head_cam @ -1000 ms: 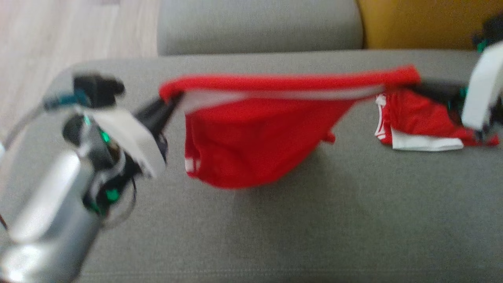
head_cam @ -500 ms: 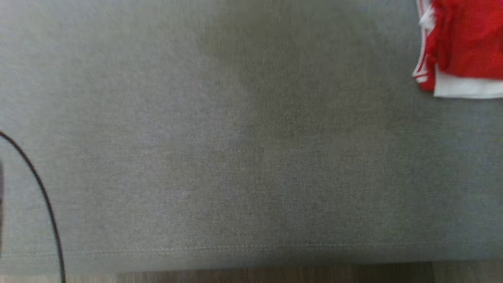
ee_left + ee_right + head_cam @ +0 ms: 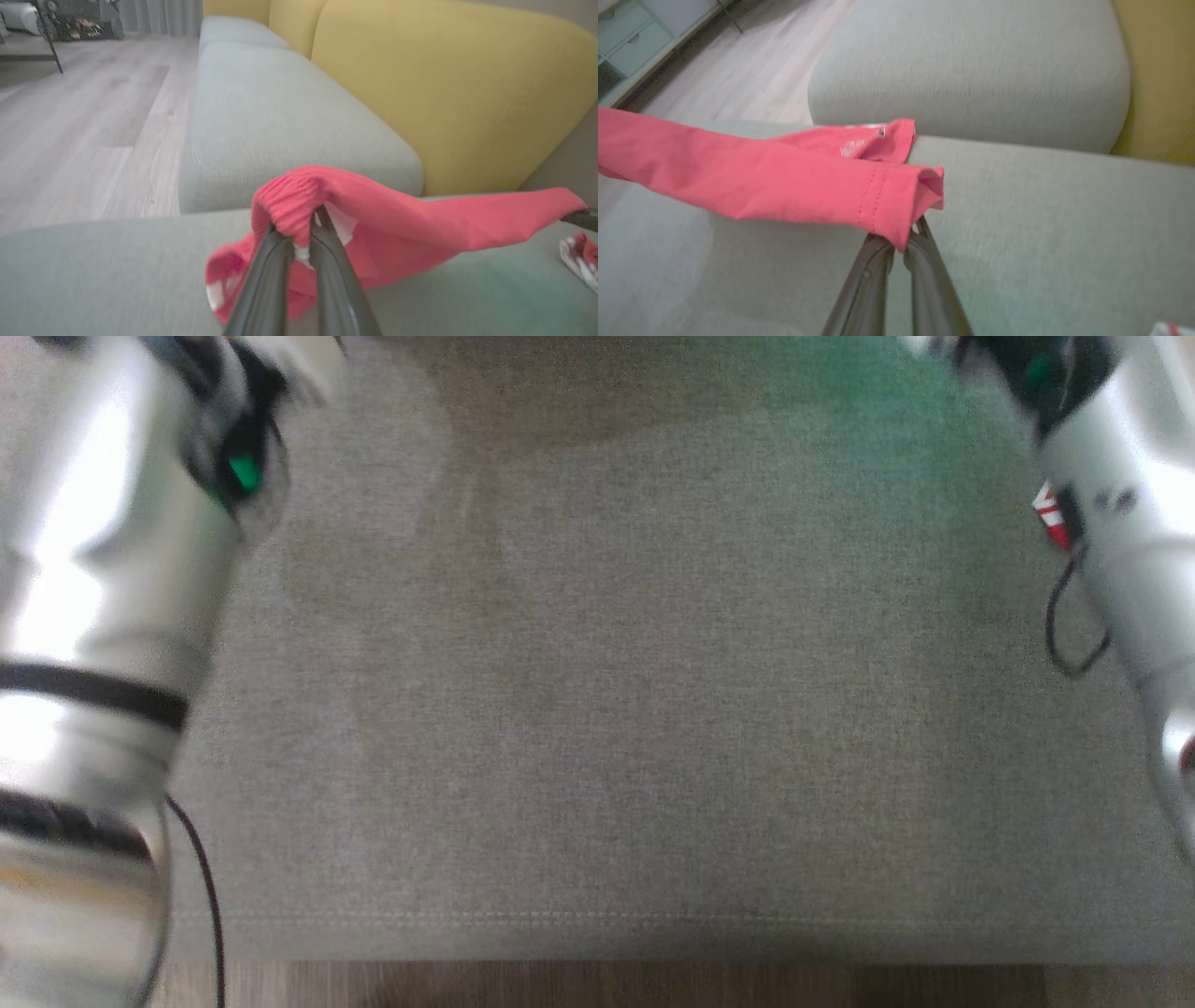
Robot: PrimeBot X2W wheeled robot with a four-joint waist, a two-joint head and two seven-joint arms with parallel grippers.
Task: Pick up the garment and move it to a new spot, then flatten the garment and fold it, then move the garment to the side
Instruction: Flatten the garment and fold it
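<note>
- My left gripper point(image 3: 299, 225) is pinched shut on the gathered elastic edge of a red garment point(image 3: 420, 224); the two dark fingers meet with cloth bunched between them.
- My right gripper point(image 3: 901, 233) is also closed tight, gripping the stitched hem at the other end of the same cloth.
- The garment hangs stretched between my two grippers, over a grey sofa seat point(image 3: 653, 709). I cannot tell whether its drooping lower fold touches the seat.
- The left wrist view looks along the sofa: a yellow backrest point(image 3: 444, 93) on the right, pale wooden floor point(image 3: 70, 140) on the left, and a dark fingertip point(image 3: 579, 217) of my right gripper at the far end of the red band.
- That view also shows a second red and white cloth point(image 3: 581, 254) lying on the seat at the right edge.
- The right wrist view looks across the seat, with the red band running off to its left and a pale cabinet point(image 3: 626, 32) with drawers in the top left corner.
- The head view looks straight down on bare grey fabric, with my silver left forearm point(image 3: 93, 569) on one side, my right forearm point(image 3: 1130, 551) on the other, and a thin black cable point(image 3: 201, 877) below the left one.
- The garment has white patches near my left gripper and a small pale mark point(image 3: 852, 148) near the hem, too blurred to read.
- A small red and white patch point(image 3: 1050, 513) sits beside my right forearm; I cannot make out what it is.
</note>
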